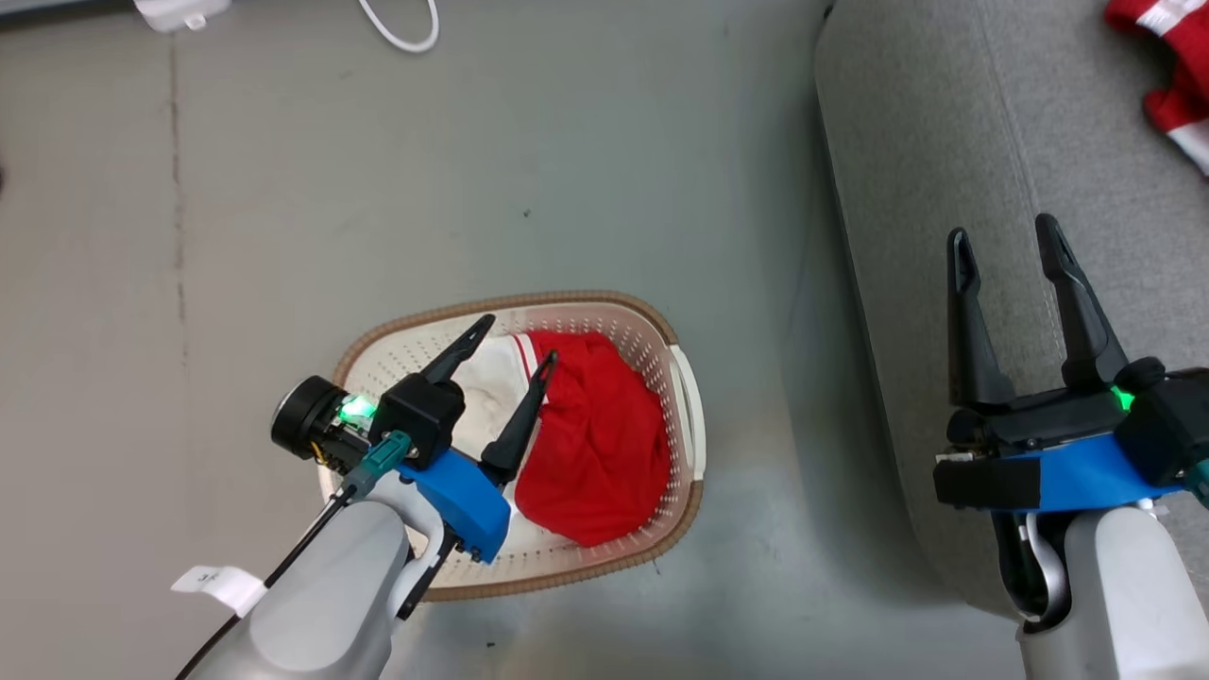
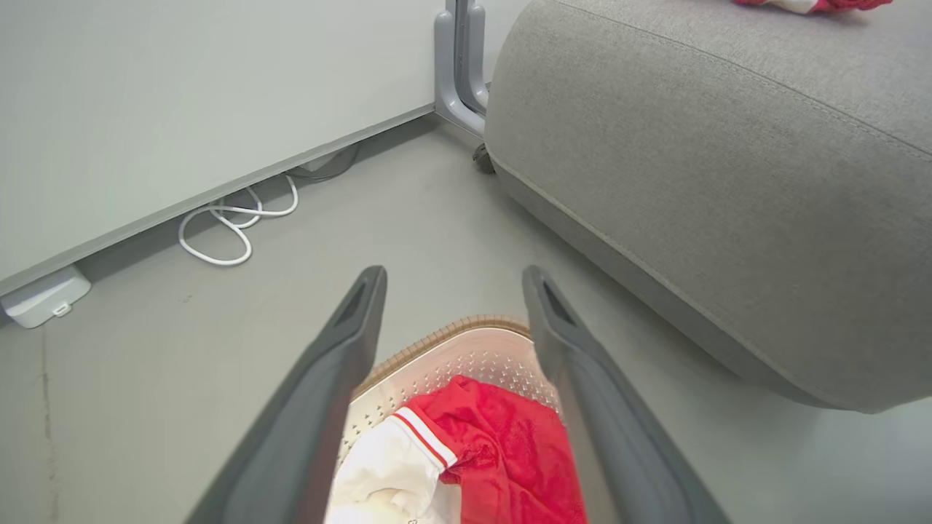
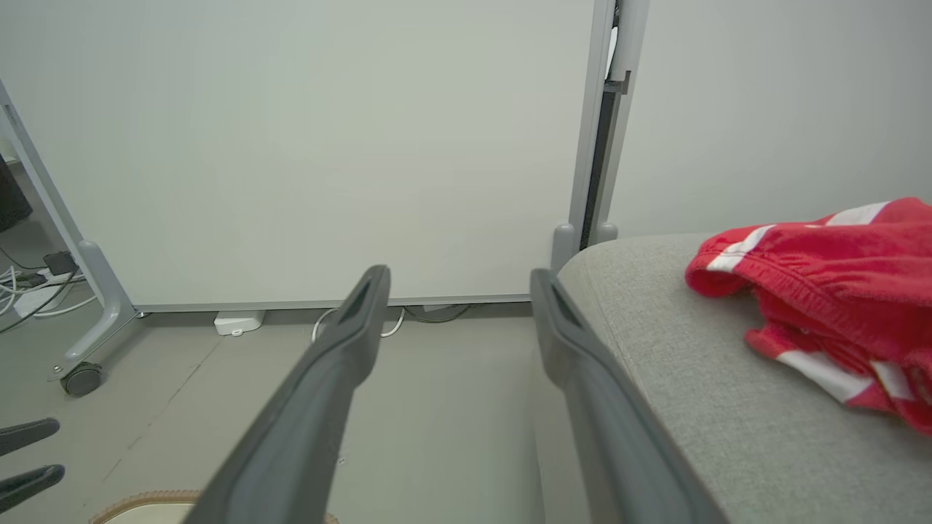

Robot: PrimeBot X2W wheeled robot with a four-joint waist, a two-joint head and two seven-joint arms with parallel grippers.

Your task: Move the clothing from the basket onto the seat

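Our left gripper (image 1: 518, 341) stands with its two long dark fingers spread wide and nothing between them. It hangs above the cream-white perforated plastic basket with the brown woven-look rim (image 1: 604, 300), fingers aimed down and away from us into the far half. As far as we can tell, the tips are clear of the cloth. Our right gripper (image 1: 1003, 229) is just as wide and empty, held over the near edge of the large light grey upholstered seat (image 1: 945, 142).

Under the left fingers lies a crumpled red fabric garment with a white panel and a red stripe (image 1: 595, 444). Its red bulk fills the seat-side half of the basket, and the white panel sits on the other side, directly below the fingers. The red heap's long axis runs across the basket from the far rim towards the near rim. The basket stands on the grey floor (image 1: 283, 189) beside the seat, apart from it, with what looks like a side handle facing the seat.

A second red garment with white stripes (image 1: 1171, 85) lies on the far right of the seat, so we judge the task half done and the second pick in hand. Next we need to lower the left gripper, pinch a thick fold, lift the garment clear of the rim and carry it rightward.
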